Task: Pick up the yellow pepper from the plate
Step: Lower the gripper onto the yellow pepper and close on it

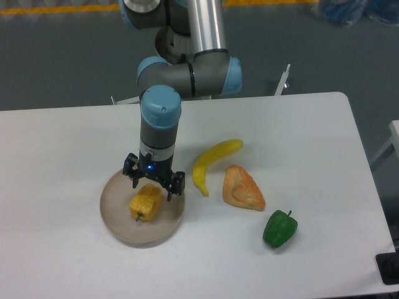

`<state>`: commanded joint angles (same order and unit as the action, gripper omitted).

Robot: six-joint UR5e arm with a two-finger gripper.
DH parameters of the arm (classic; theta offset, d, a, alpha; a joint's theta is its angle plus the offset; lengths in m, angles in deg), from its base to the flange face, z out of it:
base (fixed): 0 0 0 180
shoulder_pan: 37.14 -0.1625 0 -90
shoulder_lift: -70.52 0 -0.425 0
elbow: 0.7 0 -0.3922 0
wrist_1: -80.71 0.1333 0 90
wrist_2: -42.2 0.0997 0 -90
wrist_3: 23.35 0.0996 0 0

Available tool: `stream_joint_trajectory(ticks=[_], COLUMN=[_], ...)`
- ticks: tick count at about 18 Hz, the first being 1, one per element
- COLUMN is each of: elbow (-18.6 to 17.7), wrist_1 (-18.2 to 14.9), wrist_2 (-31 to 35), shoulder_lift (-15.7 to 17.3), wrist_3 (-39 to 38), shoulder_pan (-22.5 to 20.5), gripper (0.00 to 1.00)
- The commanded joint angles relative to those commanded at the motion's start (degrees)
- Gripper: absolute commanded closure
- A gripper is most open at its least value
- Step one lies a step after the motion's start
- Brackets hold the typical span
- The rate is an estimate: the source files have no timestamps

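Setting: white table [75, 143] on a grey floor, with a yellow line along the top edge of the view and a blurred blue shape at top right.
Plate [112, 215]: round beige dish at the left of the table, bare along its left and lower rim.
Yellow pepper [145, 202]: lies on the plate a little right of its middle, dark stem towards the front edge.
Gripper [153, 185]: points straight down over the pepper's upper end with its two fingers spread wide, one at the pepper's upper left and one at its right; nothing is held, and whether the tips touch the pepper cannot be told from this angle.
Step in hand: as I judge it, lining up and coming down for the grasp.
Doing it well: bring the fingers down so that they straddle the pepper's middle rather than its far end, stop short of the dish, close on the lobed sides, then lift straight up so the plate stays put.
Risk: the lobed skin may roll or slip under an off-centre pinch.
Banana [212, 161]: right of the plate, curved, apart from it.
Bread wedge [243, 189]: orange-brown, just right of the banana.
Green pepper [279, 228]: front right, well apart from the plate.
Writing and brands: none readable; only a small blue light shows on the gripper's wrist.
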<state>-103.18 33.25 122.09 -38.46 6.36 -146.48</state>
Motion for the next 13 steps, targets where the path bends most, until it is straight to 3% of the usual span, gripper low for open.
stream_joint_trajectory(ticks=[13], elbow=[0.53], wrist_1=[0.18], wrist_2=[4.13], shoulder_lift=[-2.73], wrist_3=[0.0], shoulder_pan=[2.73], gripper=[0.0])
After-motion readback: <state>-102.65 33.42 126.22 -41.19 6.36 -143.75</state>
